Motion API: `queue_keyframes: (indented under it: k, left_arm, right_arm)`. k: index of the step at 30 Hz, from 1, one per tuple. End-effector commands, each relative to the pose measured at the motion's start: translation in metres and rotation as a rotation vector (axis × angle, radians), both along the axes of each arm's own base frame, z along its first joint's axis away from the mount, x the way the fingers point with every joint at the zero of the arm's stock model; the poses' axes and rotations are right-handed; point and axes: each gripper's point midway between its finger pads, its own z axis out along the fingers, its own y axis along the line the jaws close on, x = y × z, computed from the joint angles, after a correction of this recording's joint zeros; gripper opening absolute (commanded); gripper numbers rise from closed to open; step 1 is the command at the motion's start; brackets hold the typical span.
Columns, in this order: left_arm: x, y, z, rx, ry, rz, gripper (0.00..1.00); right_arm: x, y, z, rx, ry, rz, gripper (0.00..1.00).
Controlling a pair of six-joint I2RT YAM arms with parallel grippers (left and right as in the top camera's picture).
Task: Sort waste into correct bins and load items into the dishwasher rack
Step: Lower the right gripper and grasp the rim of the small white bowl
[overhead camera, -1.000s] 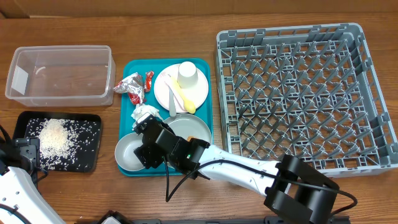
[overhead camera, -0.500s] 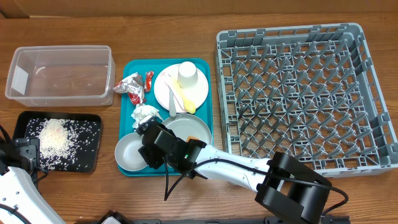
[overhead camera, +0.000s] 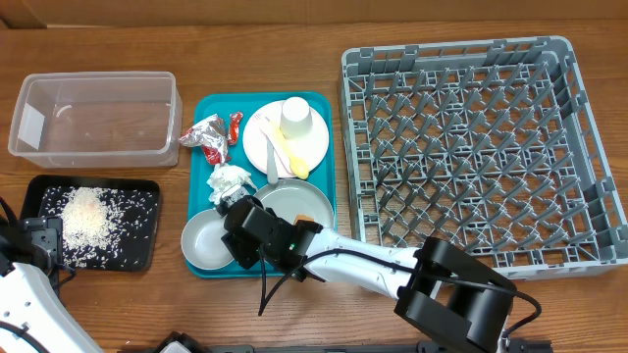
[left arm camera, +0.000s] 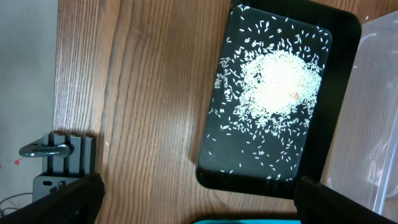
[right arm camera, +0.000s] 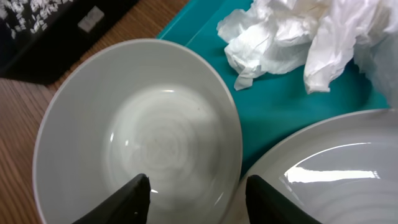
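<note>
Dishwasher rack (overhead camera: pixel 471 147): grey peg crate, filling the right of my overhead view.
Teal tray (overhead camera: pixel 218 106): centre; carries a pale plate (overhead camera: pixel 316 147) with white cup (overhead camera: pixel 297 118) and yellow spoon (overhead camera: pixel 289 155), a grey plate (overhead camera: pixel 304 201), napkin (overhead camera: pixel 230 179) and foil wrappers (overhead camera: pixel 211 135).
Clear tub (overhead camera: pixel 98 116): upper left.
Black tray (overhead camera: pixel 147 250): lower left, holding heaped rice (overhead camera: pixel 86 214).
Bowl (right arm camera: pixel 143 137): grey-white, glossy, at the teal tray's lower-left corner.
Right gripper (right arm camera: pixel 199 186): jaws half apart, astride the bowl's rim; I see no pinch.
Left gripper (left arm camera: pixel 199 199): spread wide, beside the black tray.

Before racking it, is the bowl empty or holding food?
Empty: the bowl shows a bare, clean inside with nothing in it.
</note>
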Motion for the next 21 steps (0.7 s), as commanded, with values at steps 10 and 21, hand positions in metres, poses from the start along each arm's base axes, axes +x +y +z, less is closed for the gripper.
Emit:
queue_keyframes:
  k: [10, 21]
  left_arm:
    - [0.0017, 0.0028, 0.0064, 0.012, -0.019, 0.016, 1.0]
    - [0.0017, 0.0028, 0.0064, 0.012, -0.019, 0.016, 1.0]
  right_arm:
    - [0.0054, 0.0037, -0.0009, 0.015, 0.005, -0.011, 0.27]
    - [0.006, 0.005, 0.001, 0.019, 0.006, -0.014, 0.12]
